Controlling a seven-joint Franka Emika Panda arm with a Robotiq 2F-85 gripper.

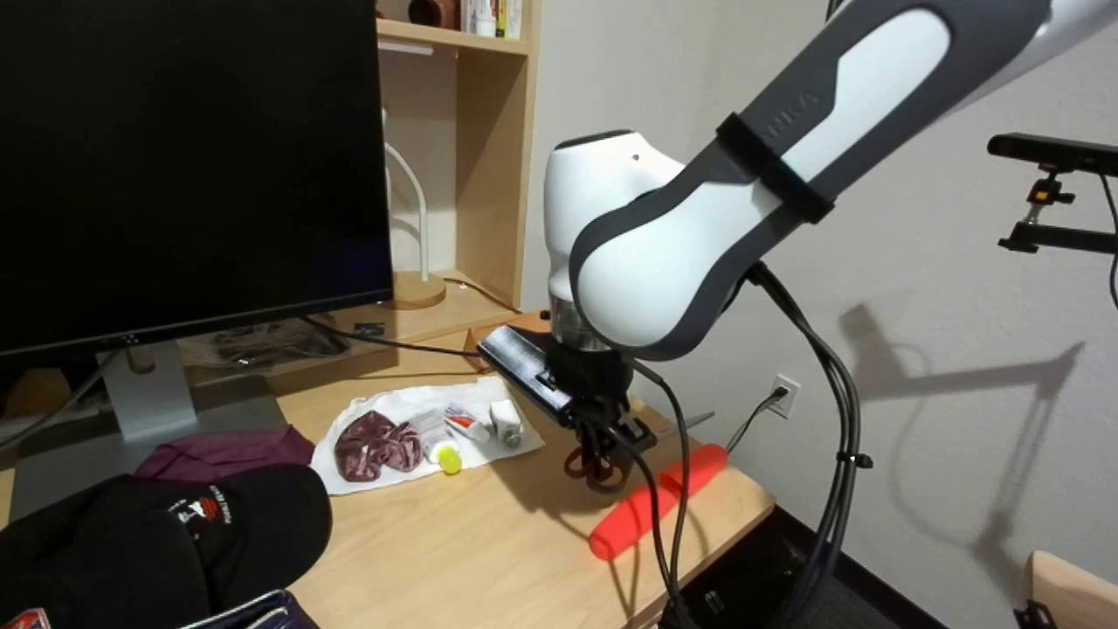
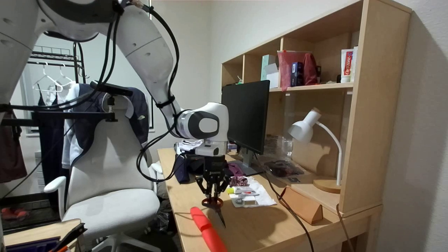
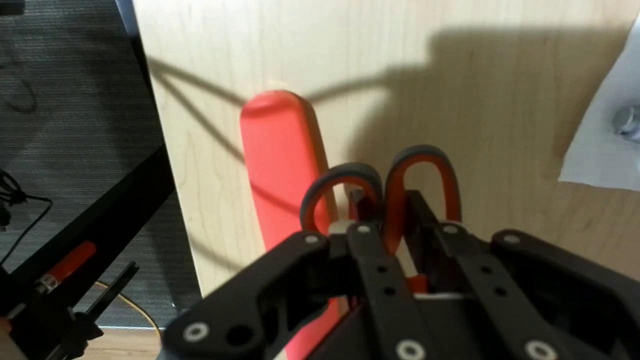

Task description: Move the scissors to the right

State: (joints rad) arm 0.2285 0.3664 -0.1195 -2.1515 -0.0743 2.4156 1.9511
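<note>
The scissors have orange-red loop handles and dark slim blades. They show in an exterior view [image 1: 686, 425], in an exterior view [image 2: 218, 212] and in the wrist view [image 3: 395, 205]. My gripper is shut on the handles in both exterior views [image 1: 601, 450] [image 2: 212, 196] and in the wrist view [image 3: 385, 212]. One loop sticks out on each side of the fingers in the wrist view. The scissors appear to be held above the table [image 1: 419, 550], beside the thick orange-red stick [image 1: 659, 500]. The blades are hidden behind the gripper in the wrist view.
A white cloth [image 1: 393, 402] bears small tubes and a dark red scrunchie [image 1: 376, 445]. A black cap [image 1: 175, 533] and a monitor [image 1: 192, 175] stand beyond. An orange case [image 2: 301, 205], a cable [image 2: 290, 210] and a lamp [image 2: 337, 150] are near the shelf.
</note>
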